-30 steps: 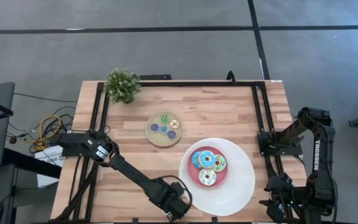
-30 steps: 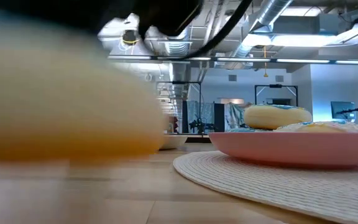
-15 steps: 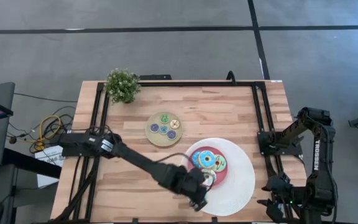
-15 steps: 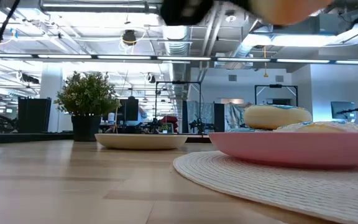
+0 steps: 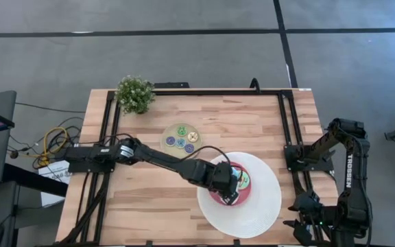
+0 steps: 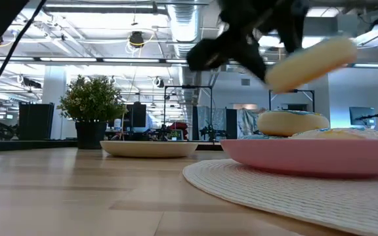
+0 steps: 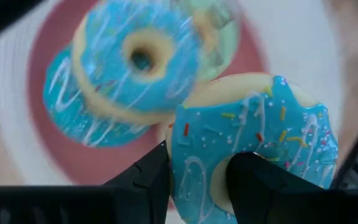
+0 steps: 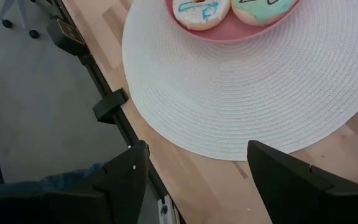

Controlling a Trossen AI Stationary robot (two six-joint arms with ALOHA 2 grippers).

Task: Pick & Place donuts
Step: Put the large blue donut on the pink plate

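one blue-iced donut (image 7: 253, 155) with coloured sprinkles sits clamped between the two dark fingers (image 7: 138, 180) of the left gripper (image 5: 230, 186), the jaws partly closed on its ring so that one finger passes through the hole. seen from the low camera, this held donut (image 6: 310, 62) hangs tilted in the air above the pink dish (image 6: 320, 156), clear of the donuts lying in it. from above, the left arm reaches across the wooden table (image 5: 149, 213) from its left edge, and its gripper is over the pink dish (image 5: 214, 194) at the middle of the big white woven plate (image 5: 259, 213). in the dish, under the gripper, lie a blue donut with white stripes (image 7: 138, 59) stacked on another blue one (image 7: 73, 118), with a pale green one (image 7: 219, 31) just beside them. past the pink dish toward the potted plant (image 5: 134, 94), the small tan plate (image 5: 182, 140) carries several tiny donuts (image 5: 181, 142). the right gripper (image 8: 194, 180) waits over the table's right side, beyond the white plate's rim, its jaws wide apart and holding nothing
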